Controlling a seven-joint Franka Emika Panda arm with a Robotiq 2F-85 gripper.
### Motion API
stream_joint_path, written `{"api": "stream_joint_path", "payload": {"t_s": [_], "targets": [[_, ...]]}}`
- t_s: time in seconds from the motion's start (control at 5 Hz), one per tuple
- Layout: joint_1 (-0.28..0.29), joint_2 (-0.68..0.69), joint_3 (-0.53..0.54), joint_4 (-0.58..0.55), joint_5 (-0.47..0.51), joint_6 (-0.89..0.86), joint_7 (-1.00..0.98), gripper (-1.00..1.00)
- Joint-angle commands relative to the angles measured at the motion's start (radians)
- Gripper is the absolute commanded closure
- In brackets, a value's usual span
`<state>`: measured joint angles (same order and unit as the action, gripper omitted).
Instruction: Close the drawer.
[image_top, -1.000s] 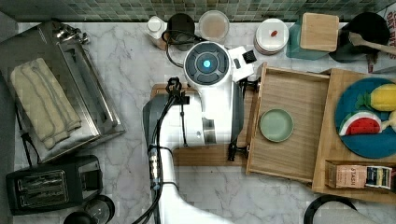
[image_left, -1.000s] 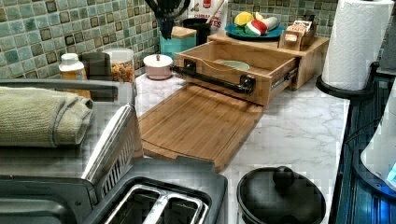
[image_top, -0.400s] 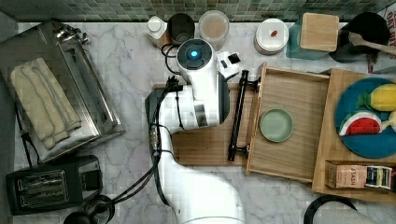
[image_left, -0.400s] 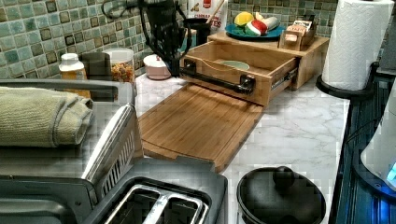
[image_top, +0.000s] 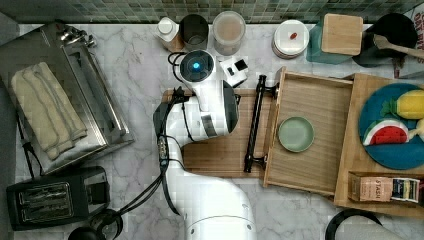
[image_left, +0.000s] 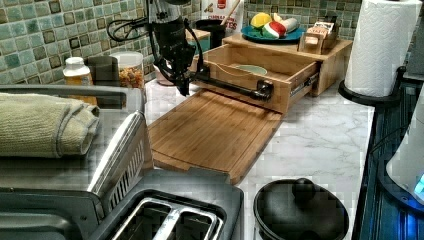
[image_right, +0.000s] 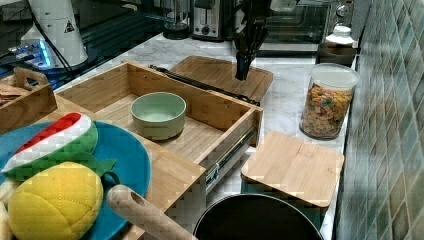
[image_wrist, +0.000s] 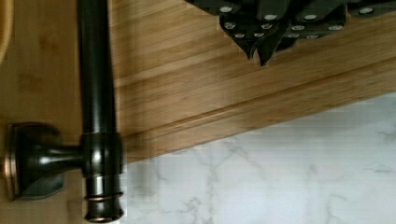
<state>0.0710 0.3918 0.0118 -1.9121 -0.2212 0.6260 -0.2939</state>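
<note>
My gripper (image_left: 183, 86), fingers pressed together, empty, upper centre of left view, beside drawer (image_left: 250, 75) handle (image_left: 227, 85). Risk: push glances off bar, drawer stays open.

One camera looks straight down, one sits low by the toaster (image_left: 165, 220), one low by the blue plate (image_right: 120, 160), both facing the drawer (image_left: 260, 75) between them, and the wrist camera hangs close over its handle (image_wrist: 95, 93)

tea box (image_top: 384, 189): "STASH", seemingly | robot base (image_right: 59, 31): black warning triangle sign
</note>
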Motion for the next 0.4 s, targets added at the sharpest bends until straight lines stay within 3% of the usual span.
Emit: {"api": "stream_joint_path", "payload": {"t_s": [0.2, 0.4], "targets": [[-0.070, -0.083, -0.021, 0.009, 0.031, 0.018, -0.086, 1.00], [-0.107, -0.083, -0.018, -0.002, 0.092, 0.005, -0.108, 1.00]]}}
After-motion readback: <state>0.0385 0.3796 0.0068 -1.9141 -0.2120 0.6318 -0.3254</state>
